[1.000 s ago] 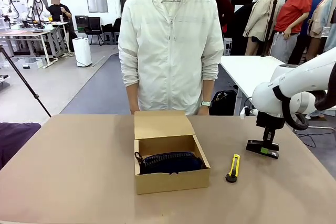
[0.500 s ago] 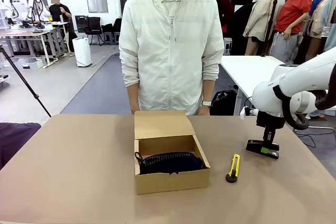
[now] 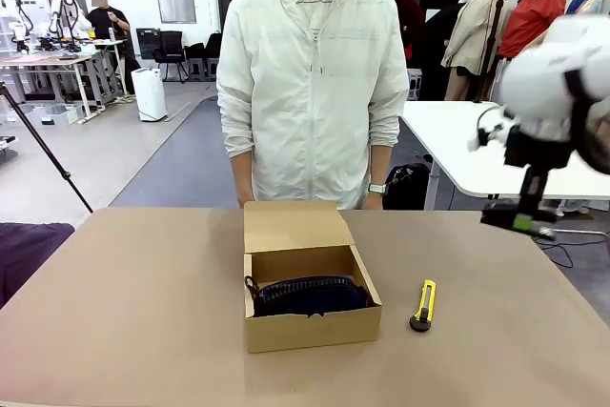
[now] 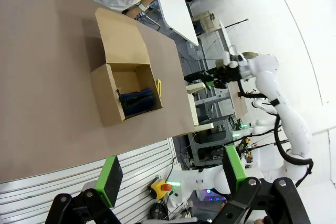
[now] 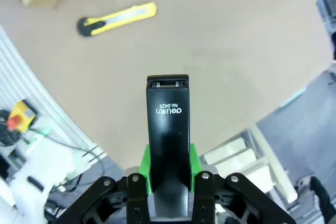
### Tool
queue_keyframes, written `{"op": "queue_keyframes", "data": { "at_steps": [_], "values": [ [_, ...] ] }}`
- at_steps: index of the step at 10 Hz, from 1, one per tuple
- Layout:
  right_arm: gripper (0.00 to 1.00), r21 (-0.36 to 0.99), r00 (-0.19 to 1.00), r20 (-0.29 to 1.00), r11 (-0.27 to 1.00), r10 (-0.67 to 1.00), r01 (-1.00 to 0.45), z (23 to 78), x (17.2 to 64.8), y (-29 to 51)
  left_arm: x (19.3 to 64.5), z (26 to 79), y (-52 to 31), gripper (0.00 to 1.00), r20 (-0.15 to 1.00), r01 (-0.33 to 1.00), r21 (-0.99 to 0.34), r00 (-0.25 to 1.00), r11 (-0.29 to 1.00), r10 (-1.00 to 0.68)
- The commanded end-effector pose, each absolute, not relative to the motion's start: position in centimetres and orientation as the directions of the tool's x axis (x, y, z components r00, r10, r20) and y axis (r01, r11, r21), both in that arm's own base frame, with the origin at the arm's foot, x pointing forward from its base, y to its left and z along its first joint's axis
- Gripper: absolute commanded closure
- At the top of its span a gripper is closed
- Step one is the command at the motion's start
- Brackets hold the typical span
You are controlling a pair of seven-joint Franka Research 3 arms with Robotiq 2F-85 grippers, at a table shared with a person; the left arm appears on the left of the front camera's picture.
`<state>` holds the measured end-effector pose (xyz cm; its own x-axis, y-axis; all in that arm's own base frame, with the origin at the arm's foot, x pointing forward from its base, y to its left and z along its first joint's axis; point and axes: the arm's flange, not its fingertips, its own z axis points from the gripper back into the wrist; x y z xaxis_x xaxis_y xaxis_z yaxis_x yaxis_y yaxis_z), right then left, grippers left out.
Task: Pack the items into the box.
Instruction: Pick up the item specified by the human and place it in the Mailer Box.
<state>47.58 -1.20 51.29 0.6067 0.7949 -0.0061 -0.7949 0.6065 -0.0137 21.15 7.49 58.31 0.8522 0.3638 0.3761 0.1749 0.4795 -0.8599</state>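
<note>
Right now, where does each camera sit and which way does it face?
Front: fixed between the arms, facing across the table at the person; right end effector holds the stapler aloft.
Left wrist: high above the table, looking down at the box; its open left end effector at the bottom.
Right wrist: looking down along the clamped stapler at the table and a yellow utility knife.
Shared: front and left wrist both show the box holding the navy bundle.

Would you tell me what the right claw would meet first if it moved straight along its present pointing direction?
Probably the bare tan tabletop: the right claw, shut on the black stapler, aims there, clear of the yellow utility knife.
</note>
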Motion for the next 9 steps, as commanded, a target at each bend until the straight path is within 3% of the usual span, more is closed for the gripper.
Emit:
{"op": "queue_keyframes", "data": {
  "at_steps": [1,5,7,9],
  "values": [
    [1.0,-0.022,0.583,-0.001,0.583,0.813,-0.812,48.0,49.9,-0.8,21.0,58.6,7.5,0.0,0.373,0.18,-0.869,0.851,0.462,0.369],
    [1.0,-0.002,0.596,-0.005,0.596,0.803,-0.803,48.9,48.9,-0.8,21.0,58.6,7.5,0.0,0.373,0.18,-0.869,0.851,0.462,0.369],
    [1.0,-0.109,0.308,0.09,0.317,0.947,-0.942,50.8,49.0,9.2,21.0,58.6,7.5,0.0,0.373,0.18,-0.869,0.851,0.462,0.369],
    [1.0,-0.144,0.091,0.123,0.109,0.988,-0.984,51.6,47.4,19.0,21.0,58.6,7.5,0.0,0.373,0.18,-0.869,0.851,0.462,0.369]
  ]
}}
